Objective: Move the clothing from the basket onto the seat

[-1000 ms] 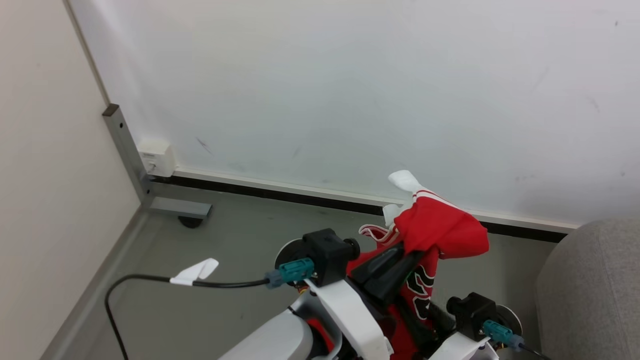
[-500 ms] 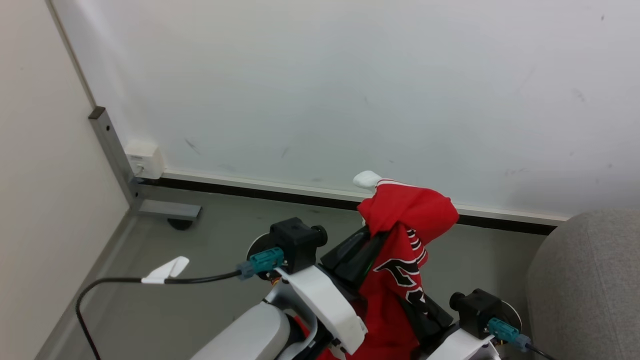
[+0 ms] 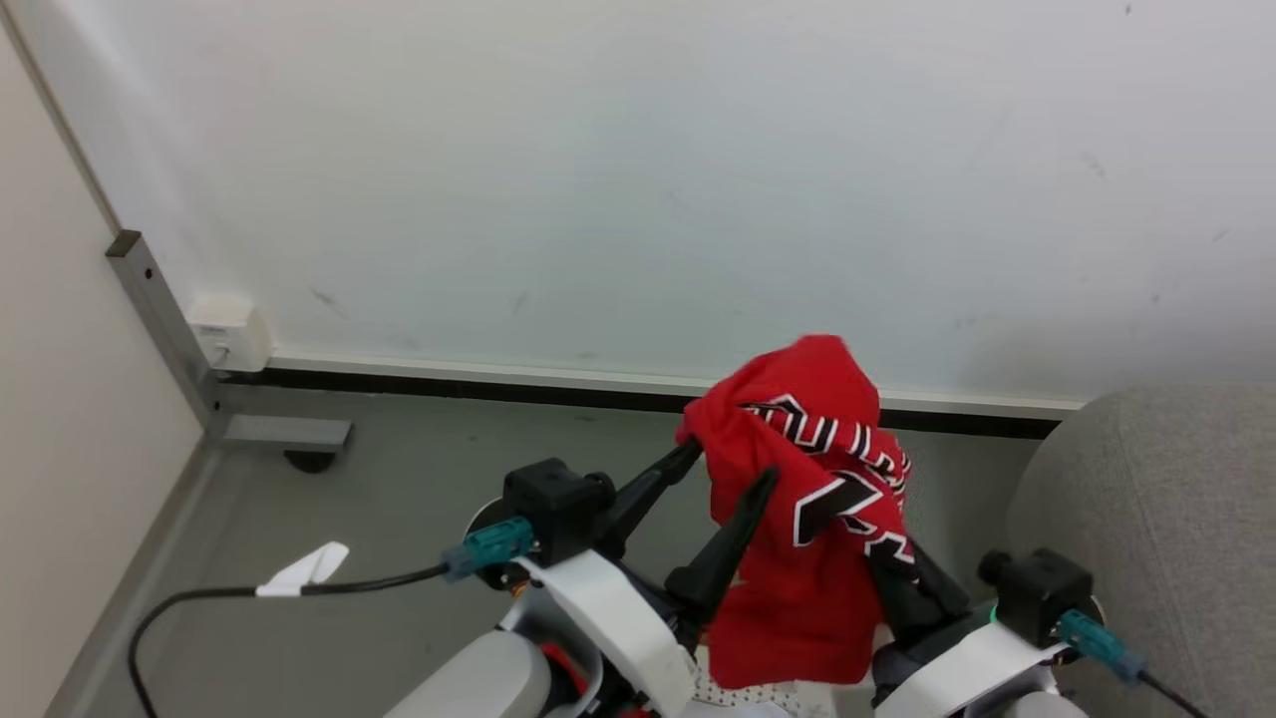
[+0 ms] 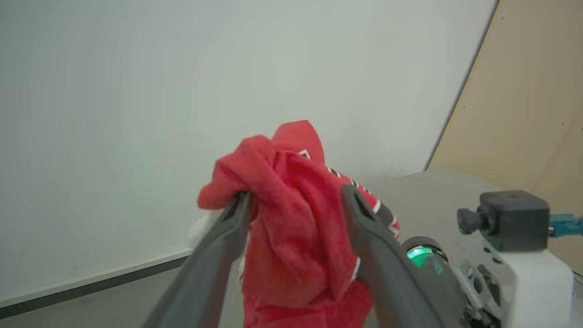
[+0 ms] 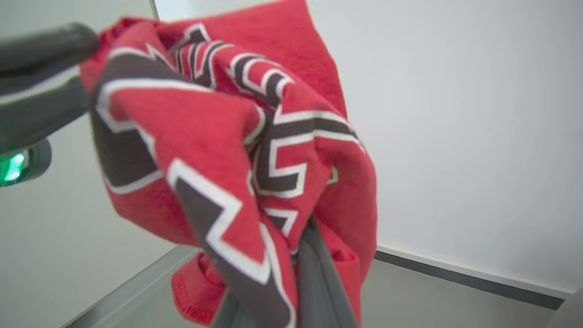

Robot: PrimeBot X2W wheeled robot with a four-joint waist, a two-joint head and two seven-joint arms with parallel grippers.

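Observe left gripper spread wide, red jersey bunched between fingers. Observe right gripper clamped on jersey, grey seat to its right.

Black-and-white lettering on red jersey: crumpled, folded over, no word or number legible.

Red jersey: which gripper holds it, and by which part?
The right gripper is shut on a bunched fold of the jersey, beside the lettering. The left gripper is open; cloth only hangs between its fingers.
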